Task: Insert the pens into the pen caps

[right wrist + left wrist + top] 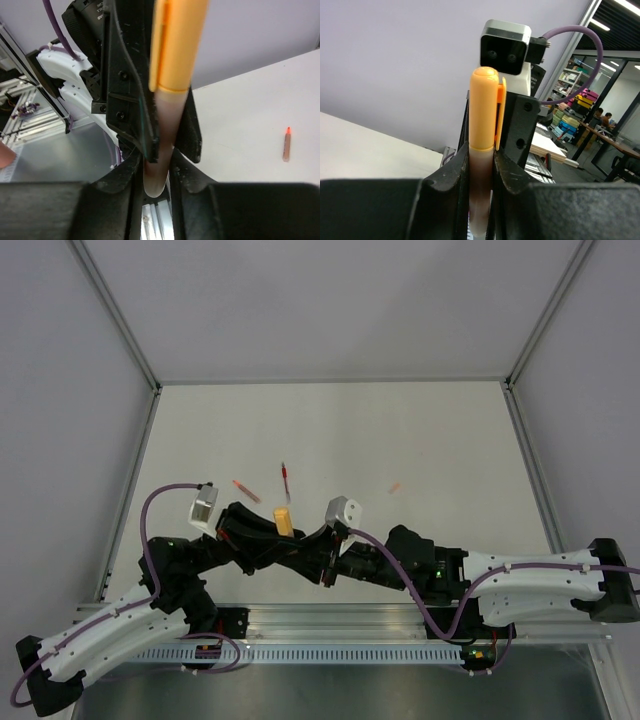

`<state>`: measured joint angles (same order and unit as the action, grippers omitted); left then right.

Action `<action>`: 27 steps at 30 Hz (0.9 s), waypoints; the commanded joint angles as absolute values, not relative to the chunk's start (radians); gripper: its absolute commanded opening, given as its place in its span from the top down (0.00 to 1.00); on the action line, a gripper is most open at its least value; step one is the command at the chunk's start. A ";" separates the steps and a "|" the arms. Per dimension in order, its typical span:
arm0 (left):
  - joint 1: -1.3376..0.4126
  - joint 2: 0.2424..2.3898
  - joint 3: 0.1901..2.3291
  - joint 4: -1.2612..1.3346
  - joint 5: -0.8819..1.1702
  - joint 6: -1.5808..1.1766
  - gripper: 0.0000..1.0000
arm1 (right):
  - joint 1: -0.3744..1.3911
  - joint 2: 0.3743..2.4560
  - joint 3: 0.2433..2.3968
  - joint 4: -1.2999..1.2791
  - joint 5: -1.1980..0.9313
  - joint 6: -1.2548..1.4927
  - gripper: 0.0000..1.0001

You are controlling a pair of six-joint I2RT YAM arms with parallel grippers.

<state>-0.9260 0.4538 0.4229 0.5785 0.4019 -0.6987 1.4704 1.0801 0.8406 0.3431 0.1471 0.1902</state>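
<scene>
Left gripper (481,165) is pinching the orange pen (481,200) on its pale barrel, one finger pressing on each side. The orange cap (484,110) is sitting on the upper end of the pen, clip facing right, and is sticking up above the fingers.

Right gripper (157,170) is squeezing the same barrel from the opposite side, near its rounded bare end and well below the cap's rim. Its fingers are sitting against the pen.

From above, both arms are meeting at the middle of the table's (440,440) near edge and holding the capped pen off the surface between them.

Beyond the grippers, the dark red pen (286,478) is lying on the table. A red piece (245,488) is lying just left of it, apart; pen or cap, cannot tell. A pale orange bit (394,486) is lying well off to the right.
</scene>
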 commanded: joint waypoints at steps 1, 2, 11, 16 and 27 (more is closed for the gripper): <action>-0.923 0.449 0.416 0.632 0.391 -0.726 0.98 | 1.474 1.095 0.884 0.384 0.098 0.198 0.77; -0.923 0.451 0.416 0.634 0.393 -0.727 0.98 | 1.473 1.095 0.884 0.380 0.089 0.198 0.86; -0.923 0.448 0.425 0.591 0.410 -0.732 0.41 | 1.473 1.063 0.864 0.341 0.120 0.195 1.00; -0.923 0.443 0.443 0.514 0.411 -0.718 0.18 | 1.471 1.002 0.868 0.262 0.167 0.202 1.00; -0.923 0.440 0.531 0.308 0.307 -0.655 0.00 | 1.471 0.962 0.868 0.074 0.245 0.232 1.00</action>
<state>-0.9260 0.4515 0.4694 0.3660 0.3622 -0.6979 1.4689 0.9791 0.8497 0.1364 0.2012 0.2157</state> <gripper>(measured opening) 0.990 0.193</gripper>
